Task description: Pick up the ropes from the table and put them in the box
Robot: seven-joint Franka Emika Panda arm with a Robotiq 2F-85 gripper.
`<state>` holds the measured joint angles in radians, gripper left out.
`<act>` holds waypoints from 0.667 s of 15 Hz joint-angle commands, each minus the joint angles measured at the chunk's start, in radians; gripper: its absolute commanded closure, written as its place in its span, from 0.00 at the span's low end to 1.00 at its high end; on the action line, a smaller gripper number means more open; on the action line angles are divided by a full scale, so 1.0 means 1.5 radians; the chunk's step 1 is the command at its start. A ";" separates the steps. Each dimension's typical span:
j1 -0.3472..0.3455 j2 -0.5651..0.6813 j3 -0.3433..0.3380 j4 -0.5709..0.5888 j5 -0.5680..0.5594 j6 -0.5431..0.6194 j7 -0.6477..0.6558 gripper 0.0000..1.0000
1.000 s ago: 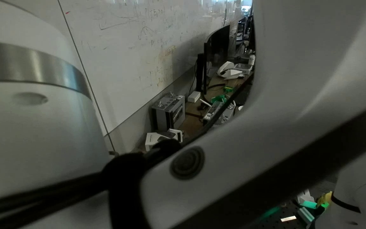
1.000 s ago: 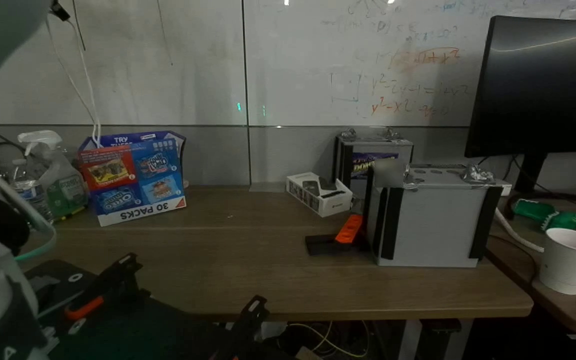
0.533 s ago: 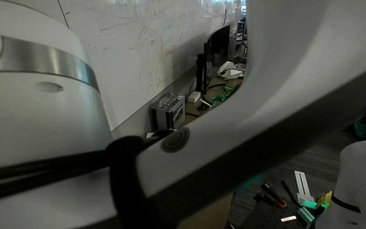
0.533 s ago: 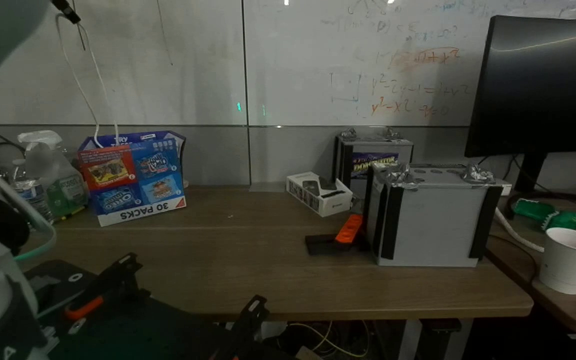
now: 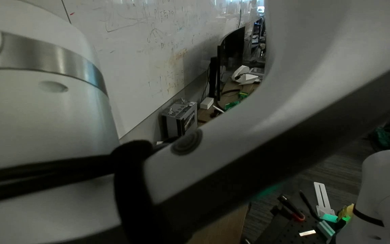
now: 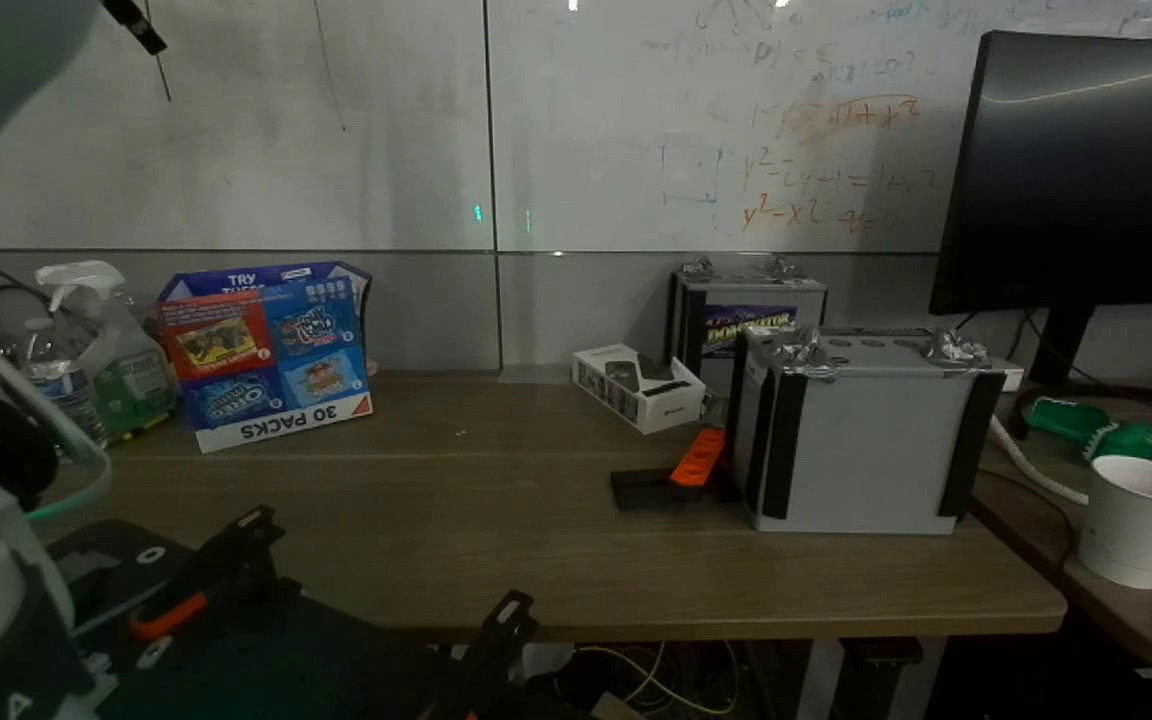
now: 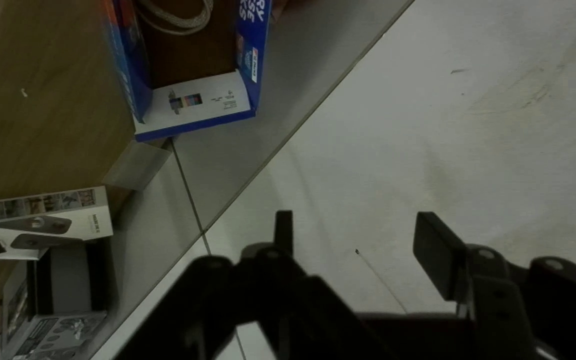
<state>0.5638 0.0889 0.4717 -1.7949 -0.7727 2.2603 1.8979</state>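
White rope (image 7: 195,22), dangling earlier, is now lying looped inside the blue snack box (image 7: 250,45), wrist view's upper left, tool (image 7: 355,244) hanging released, jaws standing apart

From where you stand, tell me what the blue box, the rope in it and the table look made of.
The blue box: likely smooth, printed cardboard, given its thin, folded edges. The rope: seemingly matte braided cord, from its woven texture; cotton or synthetic, I can't tell. The table: smooth wood or wood-look laminate, from its brown grain.
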 commanded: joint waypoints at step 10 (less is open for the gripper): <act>-0.127 -0.274 -0.097 -0.202 0.207 -0.175 -0.220 0.00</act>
<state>0.4313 -0.1851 0.3822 -1.9720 -0.5909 1.9497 1.6977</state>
